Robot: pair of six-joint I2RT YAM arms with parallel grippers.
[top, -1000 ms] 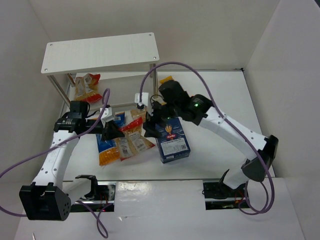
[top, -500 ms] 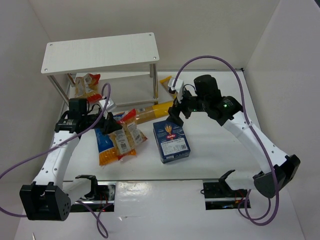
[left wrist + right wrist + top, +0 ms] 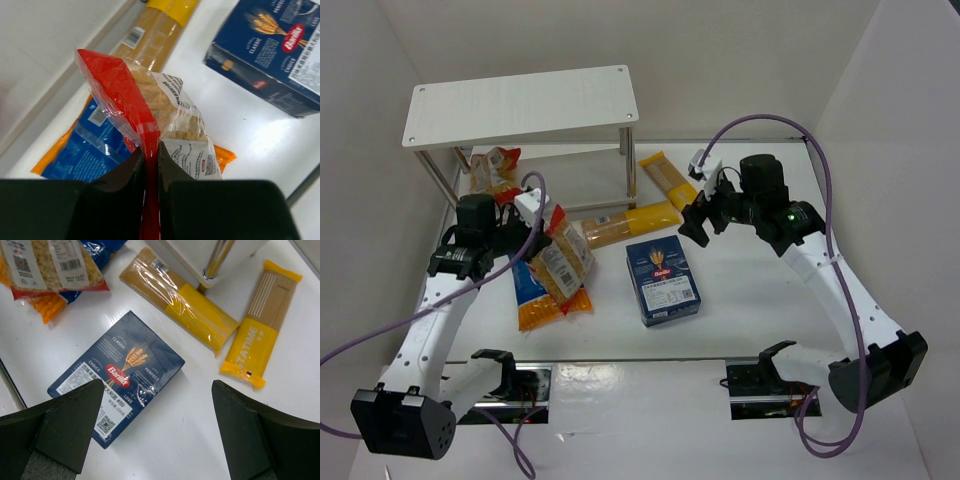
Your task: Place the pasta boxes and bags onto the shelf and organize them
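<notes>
The left tool (image 3: 151, 152) is clamped on the red edge of a clear bag (image 3: 170, 107). The bag hangs over the blue-and-orange bag (image 3: 82, 157). The right tool (image 3: 155, 385) has its fingers wide apart and holds nothing, above the dark blue carton (image 3: 117, 375) on the tabletop (image 3: 200, 430). Ahead of it lie one yellow spaghetti bag (image 3: 180, 300) and another (image 3: 260, 325), by the shelf (image 3: 520, 105).

Bright, even overhead light on a white table (image 3: 750, 290); soft shadows. Glare gleams beside the box (image 3: 270, 55) and on the bag (image 3: 170, 110). The left end effector (image 3: 151, 150) looks dark, blurred.
</notes>
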